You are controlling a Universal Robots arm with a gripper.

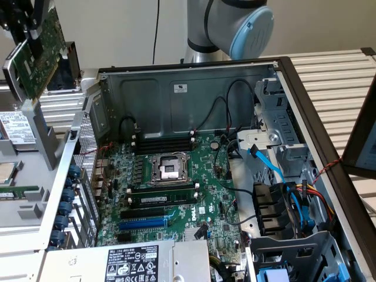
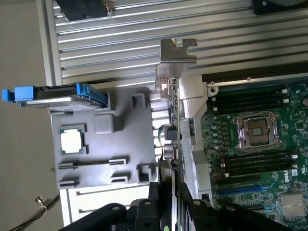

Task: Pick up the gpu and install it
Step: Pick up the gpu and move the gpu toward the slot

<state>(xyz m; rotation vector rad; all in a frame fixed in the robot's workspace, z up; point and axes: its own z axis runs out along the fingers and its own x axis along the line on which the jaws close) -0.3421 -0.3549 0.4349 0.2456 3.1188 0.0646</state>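
The gripper [image 1: 28,23], jaws partly closed on the gpu [image 1: 40,56], holds it aloft over the grey parts tray [image 1: 26,214], outside the computer case [image 1: 194,94]. Carrying it well likely means keeping the card steady and clear of the case wall.

One gpu [image 1: 44,53] in the claw [image 2: 174,211]. Beneath the claw, one grey tray [image 2: 125,139] carrying one loose processor chip [image 2: 72,140] and one blue-railed drive [image 2: 53,98]; beside it, one motherboard [image 1: 188,194] with one processor socket [image 1: 167,167] and one blue slot [image 1: 144,223].
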